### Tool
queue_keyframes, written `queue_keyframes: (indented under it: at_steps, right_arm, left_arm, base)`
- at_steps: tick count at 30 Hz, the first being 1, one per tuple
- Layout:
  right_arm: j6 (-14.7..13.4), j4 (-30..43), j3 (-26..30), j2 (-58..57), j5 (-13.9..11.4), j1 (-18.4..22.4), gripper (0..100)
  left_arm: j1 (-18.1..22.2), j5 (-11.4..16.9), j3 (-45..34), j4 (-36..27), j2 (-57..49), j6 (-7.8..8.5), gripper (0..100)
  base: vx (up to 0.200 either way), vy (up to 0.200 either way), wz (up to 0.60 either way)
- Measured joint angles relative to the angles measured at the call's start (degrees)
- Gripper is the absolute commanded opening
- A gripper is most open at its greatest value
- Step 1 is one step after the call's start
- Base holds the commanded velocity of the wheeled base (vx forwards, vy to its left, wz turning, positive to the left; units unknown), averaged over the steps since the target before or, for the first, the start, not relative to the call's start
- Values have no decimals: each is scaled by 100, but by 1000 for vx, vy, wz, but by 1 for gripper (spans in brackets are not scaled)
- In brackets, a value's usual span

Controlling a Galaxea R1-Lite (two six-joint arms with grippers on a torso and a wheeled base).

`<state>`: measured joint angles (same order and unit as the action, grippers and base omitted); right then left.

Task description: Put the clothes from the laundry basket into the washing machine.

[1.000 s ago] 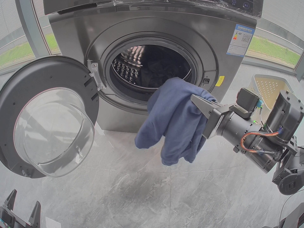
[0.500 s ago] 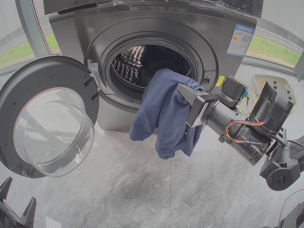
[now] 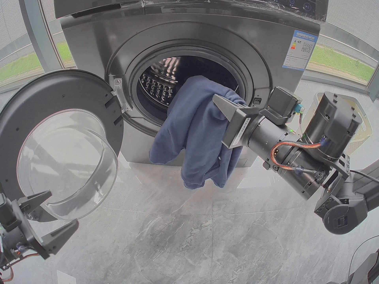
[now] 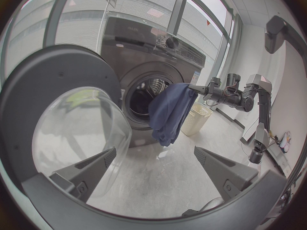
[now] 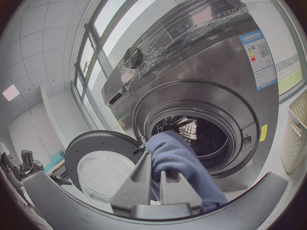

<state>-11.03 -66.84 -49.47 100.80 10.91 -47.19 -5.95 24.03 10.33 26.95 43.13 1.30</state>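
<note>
right gripper point(image 3: 219, 101) is clamping the blue top point(image 3: 193, 131), which is dangling below the gripper right at the drum point(image 3: 164, 84) mouth, opening lying dead ahead. left gripper point(image 3: 43, 217) is hanging wide open, way farther off

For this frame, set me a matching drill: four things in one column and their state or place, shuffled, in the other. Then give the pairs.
Things
1. blue garment
2. washer door
3. laundry basket
4. left gripper

States or places
A. open, holding nothing, low by the door's glass
B. on the floor to the right of the washing machine
C. swung wide open on the left
D. clamped in the right gripper, hanging at the machine's opening

Pairs: 1-D, 2-C, 3-B, 4-A
</note>
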Motion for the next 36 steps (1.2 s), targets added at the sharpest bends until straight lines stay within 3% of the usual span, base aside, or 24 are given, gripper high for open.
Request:
queue_keyframes:
  at_steps: [8,16,24,36]
  right_arm:
    - [-7,-40,20,16,4,0,0]
    - [-13,-84,-39,2,41,30,0]
    - [-27,-87,-328,96,74,34,0]
    - [-32,-82,-827,485,222,-10,0]
  left_arm:
    - [-658,35,199,1635,2260,-46,100]
    - [-1519,-20,590,2444,3910,-174,100]
    - [-2120,-38,1164,2567,4882,-630,100]
    - [-2404,-156,1743,3227,5905,-1140,100]
  base:
    - [0,0,0]
    - [0,0,0]
    - [0,0,0]
    - [0,0,0]
